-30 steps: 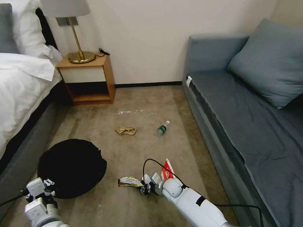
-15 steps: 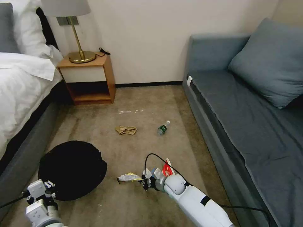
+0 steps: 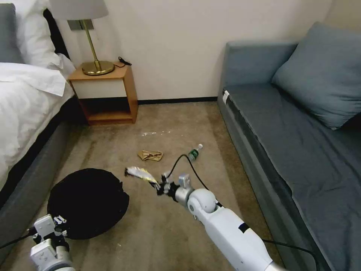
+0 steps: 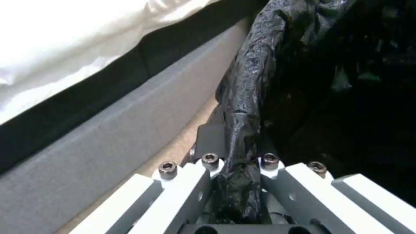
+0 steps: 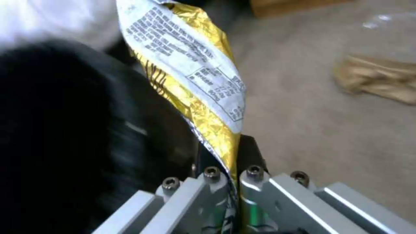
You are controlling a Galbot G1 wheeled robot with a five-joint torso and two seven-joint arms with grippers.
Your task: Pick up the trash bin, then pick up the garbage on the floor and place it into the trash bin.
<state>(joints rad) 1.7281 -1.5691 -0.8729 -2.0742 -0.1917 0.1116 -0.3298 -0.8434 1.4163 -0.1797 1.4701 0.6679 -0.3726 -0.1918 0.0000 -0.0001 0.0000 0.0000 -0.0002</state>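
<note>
Just right of the trash bin [image 3: 88, 203]: your right claw [image 3: 157, 187] grips the wrapper [image 3: 140, 173], long axis pointing binward | left claw [image 4: 236, 161] clamps the bin's bag rim.

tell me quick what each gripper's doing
Left gripper: shut on the black-bag-lined trash bin rim.
Right gripper: shut on the flat gold foil wrapper.

The bin [image 3: 88, 203] sits low and round near the bed side, its rim and inside covered by a crinkly black bag; the left gripper [image 4: 236, 162] pinches the bag at the rim. The gold wrapper [image 3: 140, 173], printed white on one face, hangs off the carpet in the right gripper [image 5: 232, 177], just beside the bin. The crumpled tan paper [image 3: 150, 155] and the small green-labelled bottle [image 3: 194, 152] lie farther off on the carpet, apart from each other.
</note>
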